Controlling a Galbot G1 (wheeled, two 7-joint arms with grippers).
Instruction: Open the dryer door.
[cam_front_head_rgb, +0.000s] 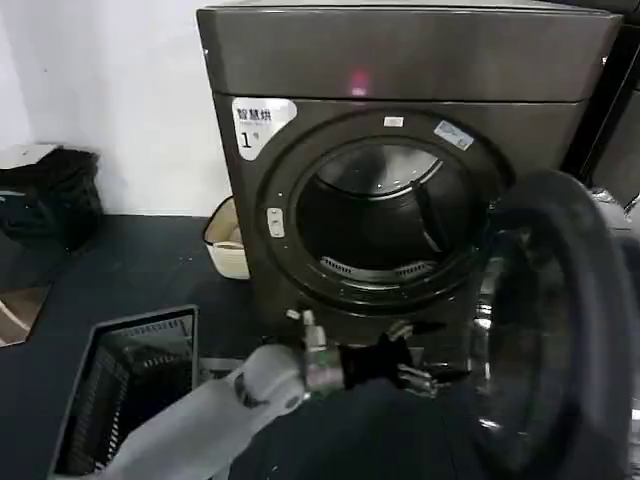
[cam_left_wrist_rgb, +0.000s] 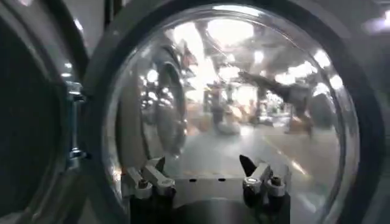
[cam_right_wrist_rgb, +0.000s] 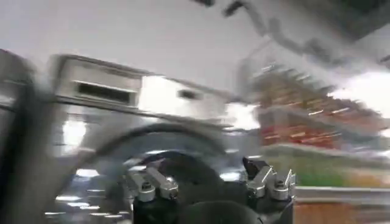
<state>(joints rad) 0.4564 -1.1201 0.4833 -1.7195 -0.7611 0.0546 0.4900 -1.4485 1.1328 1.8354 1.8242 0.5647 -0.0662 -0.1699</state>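
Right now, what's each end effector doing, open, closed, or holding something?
Left end effector: open, holding nothing, facing the swung-open dryer door below the dryer opening.
Right end effector: open, holding nothing.

Drum mouth (cam_front_head_rgb: 375, 215) unblocked, dryer door (cam_front_head_rgb: 560, 330) aside.

- The door (cam_front_head_rgb: 560, 330), swung open, ran off the head view's right and bottom edges.
- The left gripper (cam_front_head_rgb: 425, 378) reached toward the door, its fingertips too small to tell apart there.
- The right wrist view was smeared; the right gripper (cam_right_wrist_rgb: 207, 182) showed, but the things behind it could not be told.
- The dryer (cam_front_head_rgb: 400, 60) was cut at the top edge.
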